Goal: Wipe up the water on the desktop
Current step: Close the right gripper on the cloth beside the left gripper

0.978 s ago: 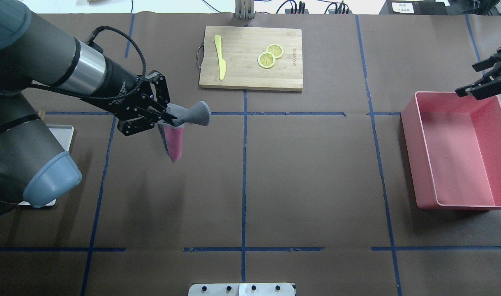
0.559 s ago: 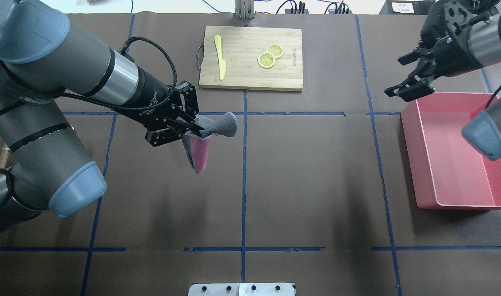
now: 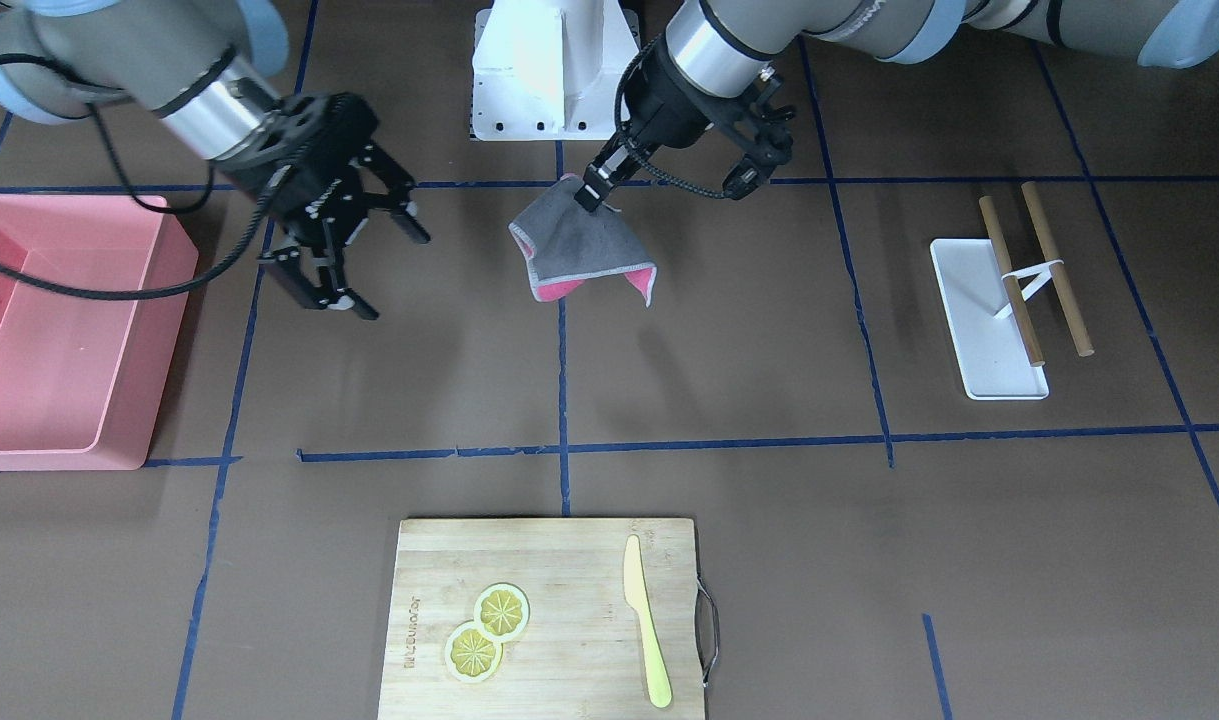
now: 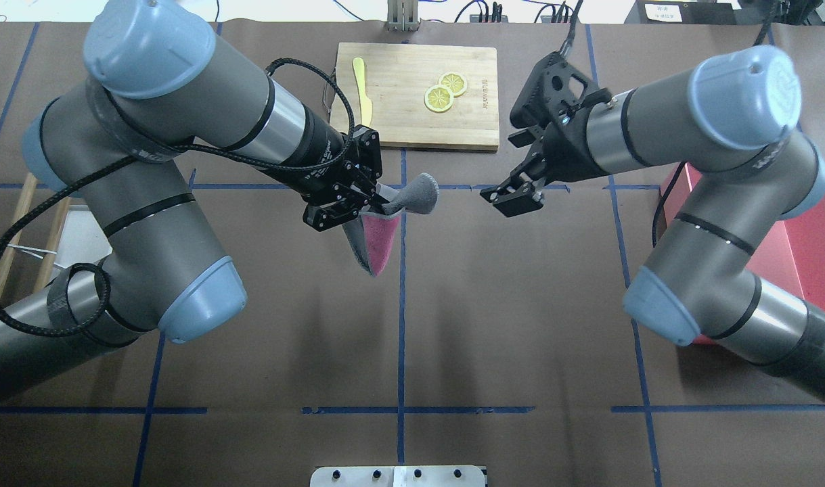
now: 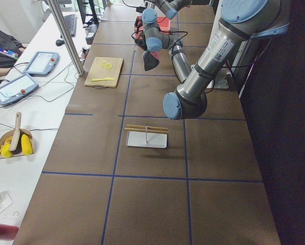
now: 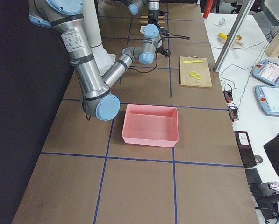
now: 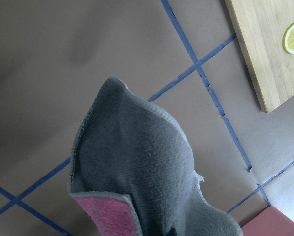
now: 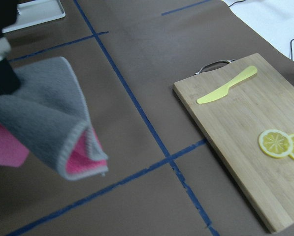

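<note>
Two tools are raised over the table. Left tool is clamped on the cloth, which is hung above the centre tape line. Right tool, spread wide and empty, is pointed at it from nearby. No water can be made out.

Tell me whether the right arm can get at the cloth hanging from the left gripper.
Probably yes. The right gripper, fingers spread, faces the cloth with nothing between them; the left gripper pinches only one corner.
</note>
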`<action>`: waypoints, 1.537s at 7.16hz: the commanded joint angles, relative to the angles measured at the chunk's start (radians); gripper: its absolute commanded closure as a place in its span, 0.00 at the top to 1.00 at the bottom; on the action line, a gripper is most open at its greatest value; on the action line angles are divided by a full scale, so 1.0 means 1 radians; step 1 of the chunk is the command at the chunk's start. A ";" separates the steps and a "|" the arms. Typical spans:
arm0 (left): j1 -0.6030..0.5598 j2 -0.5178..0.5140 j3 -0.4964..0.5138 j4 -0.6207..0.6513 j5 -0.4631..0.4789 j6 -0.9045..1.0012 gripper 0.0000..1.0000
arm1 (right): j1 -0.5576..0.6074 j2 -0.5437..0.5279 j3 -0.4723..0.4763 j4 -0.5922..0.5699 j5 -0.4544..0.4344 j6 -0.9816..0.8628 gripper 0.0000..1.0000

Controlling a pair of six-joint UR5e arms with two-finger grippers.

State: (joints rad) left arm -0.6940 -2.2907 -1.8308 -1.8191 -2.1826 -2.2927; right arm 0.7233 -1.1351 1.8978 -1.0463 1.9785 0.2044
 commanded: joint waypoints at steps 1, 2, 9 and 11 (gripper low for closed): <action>0.002 -0.044 0.045 0.000 0.009 -0.007 0.02 | -0.090 0.031 0.006 -0.003 -0.081 0.038 0.99; 0.002 -0.064 0.063 -0.002 0.007 -0.008 0.02 | -0.111 0.034 0.007 -0.003 -0.105 0.038 0.99; 0.025 -0.073 0.065 -0.012 0.006 0.004 0.02 | -0.151 0.041 0.007 -0.008 -0.161 0.040 0.48; 0.025 -0.072 0.064 -0.012 0.006 0.007 0.02 | -0.151 0.032 0.007 -0.008 -0.159 0.043 0.03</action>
State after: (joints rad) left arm -0.6696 -2.3629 -1.7655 -1.8316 -2.1767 -2.2876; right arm 0.5715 -1.0963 1.9053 -1.0536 1.8180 0.2452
